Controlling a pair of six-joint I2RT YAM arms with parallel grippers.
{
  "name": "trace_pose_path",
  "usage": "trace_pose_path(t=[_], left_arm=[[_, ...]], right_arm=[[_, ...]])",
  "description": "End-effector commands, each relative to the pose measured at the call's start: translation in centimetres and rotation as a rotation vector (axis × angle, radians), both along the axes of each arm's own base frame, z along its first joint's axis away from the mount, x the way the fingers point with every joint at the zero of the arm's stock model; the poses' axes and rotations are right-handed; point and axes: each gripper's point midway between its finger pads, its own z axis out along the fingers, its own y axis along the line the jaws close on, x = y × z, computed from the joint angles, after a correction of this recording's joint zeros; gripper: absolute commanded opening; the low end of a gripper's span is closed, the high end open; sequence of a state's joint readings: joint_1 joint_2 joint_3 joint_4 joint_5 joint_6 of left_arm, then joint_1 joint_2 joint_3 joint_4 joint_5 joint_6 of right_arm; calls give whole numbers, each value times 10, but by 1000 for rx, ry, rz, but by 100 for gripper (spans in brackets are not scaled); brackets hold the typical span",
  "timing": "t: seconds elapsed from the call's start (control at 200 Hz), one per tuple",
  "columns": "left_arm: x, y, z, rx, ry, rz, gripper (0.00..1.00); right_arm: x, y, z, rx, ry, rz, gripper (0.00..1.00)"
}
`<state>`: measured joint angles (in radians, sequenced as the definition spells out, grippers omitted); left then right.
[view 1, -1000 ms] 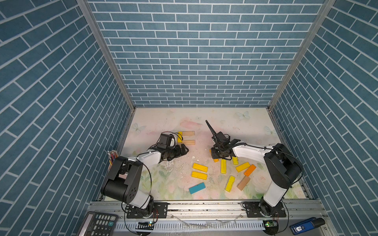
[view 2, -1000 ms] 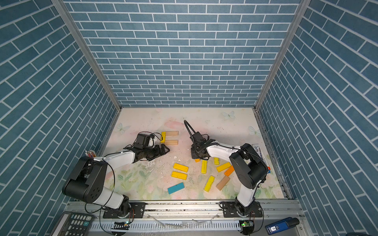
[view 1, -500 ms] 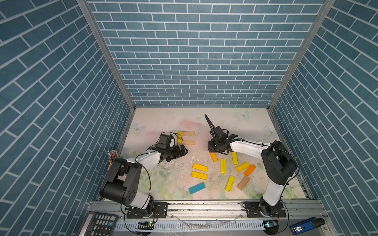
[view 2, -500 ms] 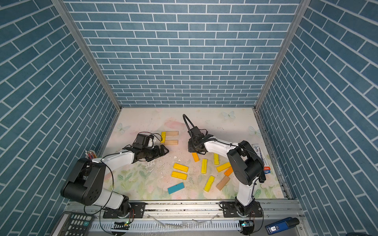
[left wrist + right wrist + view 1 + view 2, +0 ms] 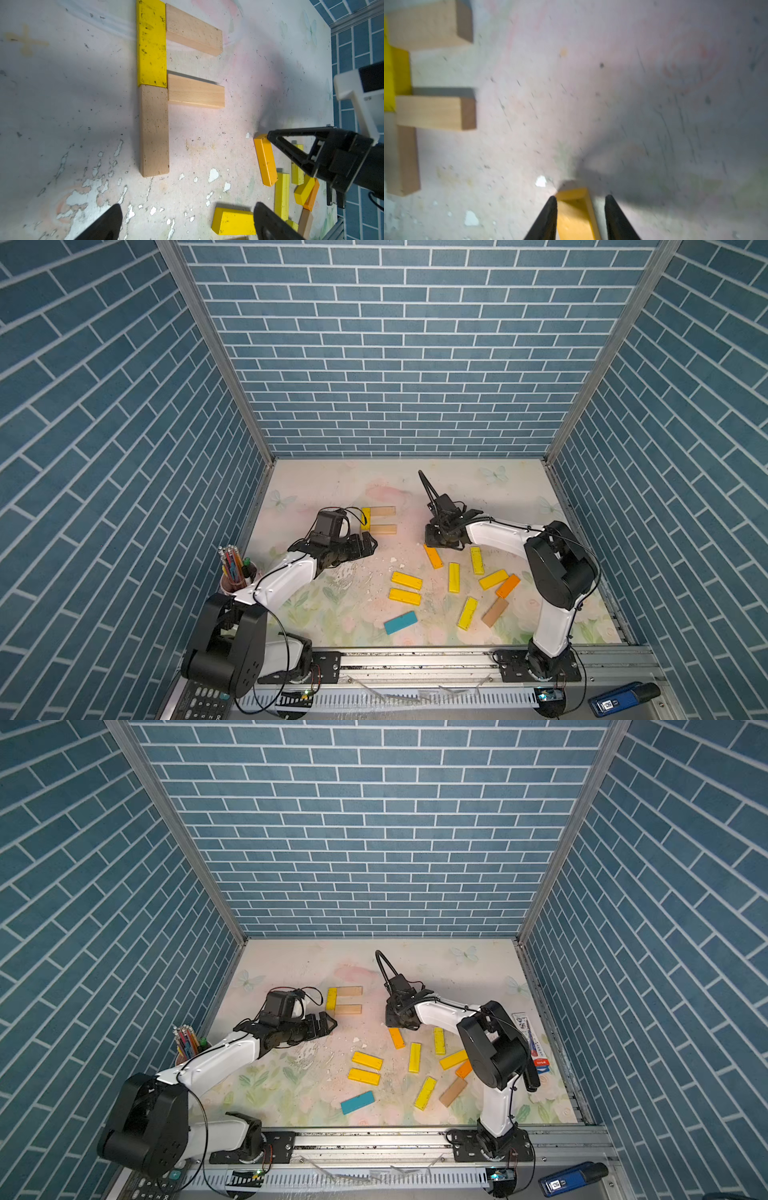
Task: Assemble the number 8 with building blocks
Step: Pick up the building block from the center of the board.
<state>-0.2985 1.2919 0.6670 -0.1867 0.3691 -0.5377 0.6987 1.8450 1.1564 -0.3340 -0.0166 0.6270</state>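
Teal and tan fill the foreground: a teal plank [image 5: 400, 622] and a tan plank [image 5: 495, 612] lie nearest the rail on the floral table [image 5: 316, 626]. Loose yellow planks [image 5: 406, 580] and an orange plank [image 5: 508, 586] are scattered just behind. Farther back, the right gripper [image 5: 581, 200] straddles the end of a second orange plank [image 5: 433, 556] lying flat, jaws slightly parted with a gap on one side. The left gripper [image 5: 369, 544], jaws spread wide and empty, sits before the partial figure. This is a yellow upright [image 5: 365, 517], two tan bars [image 5: 383, 511] touching its side, and a third tan plank [image 5: 154, 131] butted against its near end.
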Motion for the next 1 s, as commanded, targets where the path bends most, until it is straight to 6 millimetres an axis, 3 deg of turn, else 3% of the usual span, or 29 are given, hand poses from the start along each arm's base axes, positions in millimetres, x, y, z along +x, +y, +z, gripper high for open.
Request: trace_pose_path(t=[0.0, 0.31, 0.57, 0.84, 0.995], left_arm=[[-8, 7, -6, 41, 11, -9, 99], [-11, 8, -5, 35, 0, -8, 100], [-16, 9, -10, 31, 7, -14, 100], [-19, 8, -6, 20, -10, -20, 100], [-20, 9, -4, 19, -18, -13, 100]], right_arm=[[-19, -8, 8, -11, 4, 43, 43], [-37, -1, 0, 0, 20, 115, 46], [-31, 1, -9, -28, 27, 114, 45], [-25, -2, -9, -54, 13, 87, 36], [-10, -1, -5, -58, -4, 33, 30]])
